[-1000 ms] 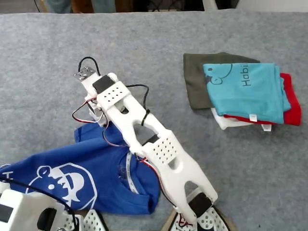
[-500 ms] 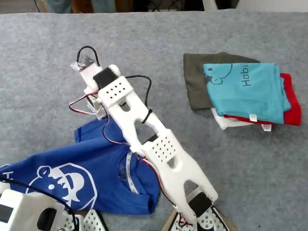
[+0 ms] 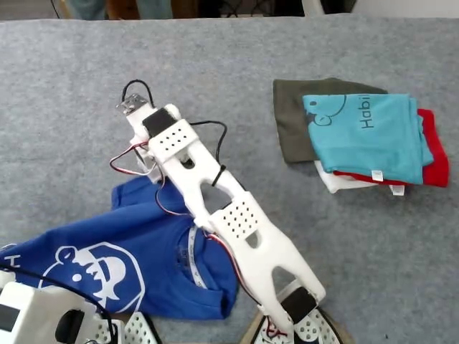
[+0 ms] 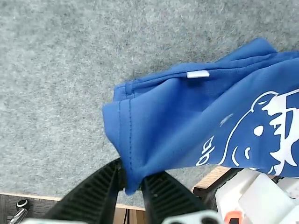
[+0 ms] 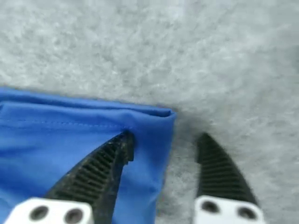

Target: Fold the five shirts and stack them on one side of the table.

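Right gripper [image 5: 166,140] spread wide, low over the tabletop [image 3: 287,50], straddling a folded corner [image 5: 161,116] of the blue shirt [image 3: 129,251]: one ribbed black finger over the cloth, the other over bare grey felt [image 5: 233,56]. Nothing pinched yet. Left gripper [image 4: 132,175] pressed together on another edge of the same shirt, holding only a thin lip of fabric, close by the near edge of the tabletop. Shirt lies unfolded and rumpled along the near edge, left half. Four folded shirts sit in a stack [image 3: 362,136] towards the right edge.

Risks, as I judge them:
- corner is doubled over; jaws closing here may take the top layer alone, or nip the very tip and lose it on the lift
- outer finger could dig into the felt rather than slide under the hem; the nap looks grabby
- left hold is shallow; a pull from the right arm may strip the cloth out of it
- felt drags on knit cotton, so any slide likely bunches the shirt instead of flattening it

Materials: blue shirt is soft matte jersey, limp, with stitched hem lines, a small white tag [image 4: 197,73] and a white cartoon print [image 3: 93,272]. Felt is fuzzy, mottled grey. Stack: teal shirt [image 3: 373,143] on top, olive shirt [image 3: 287,122], red shirt [image 3: 435,161] and white shirt [image 3: 333,180] poking out beneath; roughly rectangular, edges not squared up
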Tool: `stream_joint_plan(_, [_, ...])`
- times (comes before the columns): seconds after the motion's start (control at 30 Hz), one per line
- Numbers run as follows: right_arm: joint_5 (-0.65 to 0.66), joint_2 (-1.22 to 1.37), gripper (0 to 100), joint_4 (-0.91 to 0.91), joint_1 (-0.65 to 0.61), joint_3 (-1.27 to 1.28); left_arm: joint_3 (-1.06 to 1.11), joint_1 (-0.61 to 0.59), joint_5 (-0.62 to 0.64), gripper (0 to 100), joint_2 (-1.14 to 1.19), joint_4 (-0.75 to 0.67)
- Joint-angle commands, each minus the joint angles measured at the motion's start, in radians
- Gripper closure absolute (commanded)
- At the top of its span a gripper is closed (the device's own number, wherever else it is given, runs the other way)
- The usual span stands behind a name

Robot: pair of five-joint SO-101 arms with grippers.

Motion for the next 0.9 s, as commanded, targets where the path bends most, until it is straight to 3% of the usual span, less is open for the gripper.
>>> stream_joint_plan(0.0, [0.005, 0.002, 89.6, 0.032, -0.006, -0.059, -0.002, -0.012, -0.012, 97, -0.038, 0.014])
stream_joint_plan(0.23, [0.005, 0.008, 89.6, 0.044, -0.005, -0.157, -0.002, -0.01, -0.014, 97, -0.038, 0.014])
stream_joint_plan(0.63, [0.002, 0.012, 90.0, -0.008, -0.003, -0.038, -0.002, -0.012, -0.012, 97, -0.038, 0.014])
stream_joint_plan(0.77, [0.003, 0.008, 98.8, -0.005, -0.002, -0.042, -0.002, -0.012, -0.012, 97, -0.038, 0.014])
stream_joint_plan(0.87, [0.003, 0.004, 98.5, -0.003, 0.002, -0.044, -0.002, -0.012, -0.012, 97, -0.038, 0.014])
